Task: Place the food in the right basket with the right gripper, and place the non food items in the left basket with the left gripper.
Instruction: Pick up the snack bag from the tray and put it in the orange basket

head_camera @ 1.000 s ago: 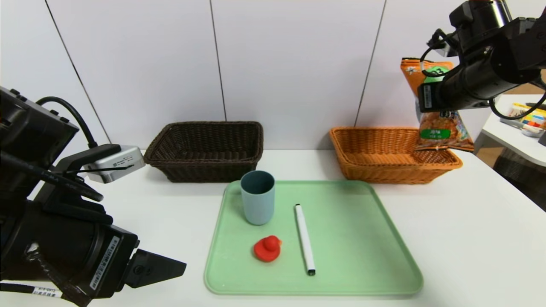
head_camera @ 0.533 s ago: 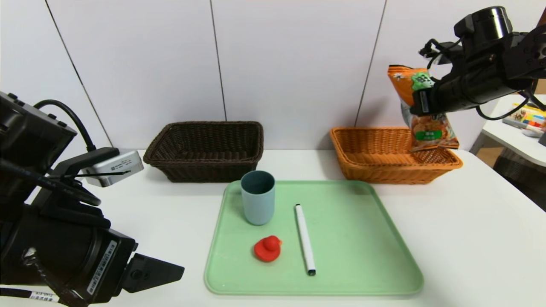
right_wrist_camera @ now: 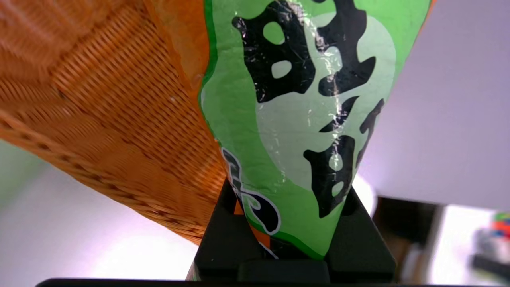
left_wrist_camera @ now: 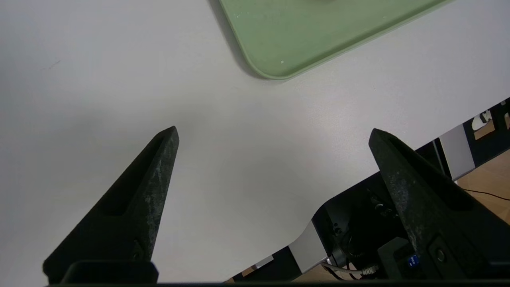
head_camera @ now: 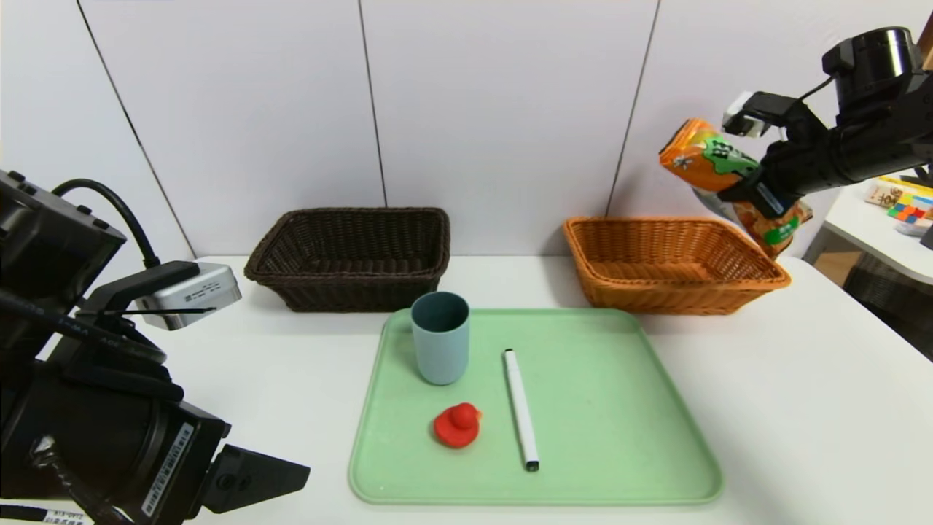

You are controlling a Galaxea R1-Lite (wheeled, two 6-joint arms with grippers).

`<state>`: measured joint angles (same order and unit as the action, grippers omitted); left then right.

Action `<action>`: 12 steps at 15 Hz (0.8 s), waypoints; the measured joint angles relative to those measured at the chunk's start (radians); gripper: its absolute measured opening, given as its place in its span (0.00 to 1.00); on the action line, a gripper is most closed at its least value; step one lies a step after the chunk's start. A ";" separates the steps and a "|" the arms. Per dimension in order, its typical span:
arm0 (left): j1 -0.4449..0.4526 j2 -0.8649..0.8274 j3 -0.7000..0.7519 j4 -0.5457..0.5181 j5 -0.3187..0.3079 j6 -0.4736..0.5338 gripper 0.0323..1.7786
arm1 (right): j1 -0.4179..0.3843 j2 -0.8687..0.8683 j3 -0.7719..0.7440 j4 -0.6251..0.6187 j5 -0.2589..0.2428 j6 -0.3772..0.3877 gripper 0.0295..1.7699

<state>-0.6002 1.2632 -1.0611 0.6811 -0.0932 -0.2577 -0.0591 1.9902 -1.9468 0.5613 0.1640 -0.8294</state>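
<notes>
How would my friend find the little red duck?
Look at the green tray in the middle of the white table. Near its front edge, left of the white marker and in front of the blue cup, sits the duck, the only red thing there.

I've got my right gripper (head_camera: 751, 191) raised high at far right, clamped tight; my left gripper (left_wrist_camera: 275, 135) hangs well above the table near-left, fingers (left_wrist_camera: 155, 175) spread wide.

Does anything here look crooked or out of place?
Only the snack bag: the right gripper holds it tilted in the air above the orange basket's far right corner. Everything on the green tray looks orderly.
</notes>
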 joint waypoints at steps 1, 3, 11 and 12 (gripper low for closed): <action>0.001 -0.003 0.003 0.000 0.000 0.000 0.95 | -0.003 0.001 -0.001 -0.003 0.002 -0.081 0.18; 0.001 -0.010 0.007 -0.001 0.000 0.000 0.95 | -0.004 0.001 -0.005 -0.020 0.005 -0.216 0.18; 0.000 -0.011 0.013 -0.002 -0.003 0.000 0.95 | 0.037 0.037 -0.003 0.070 0.030 -0.468 0.18; -0.001 -0.012 0.012 -0.002 -0.003 -0.001 0.95 | 0.044 0.052 -0.003 0.070 0.027 -0.470 0.18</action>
<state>-0.6013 1.2513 -1.0491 0.6787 -0.0966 -0.2583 -0.0153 2.0421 -1.9498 0.6311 0.1915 -1.2989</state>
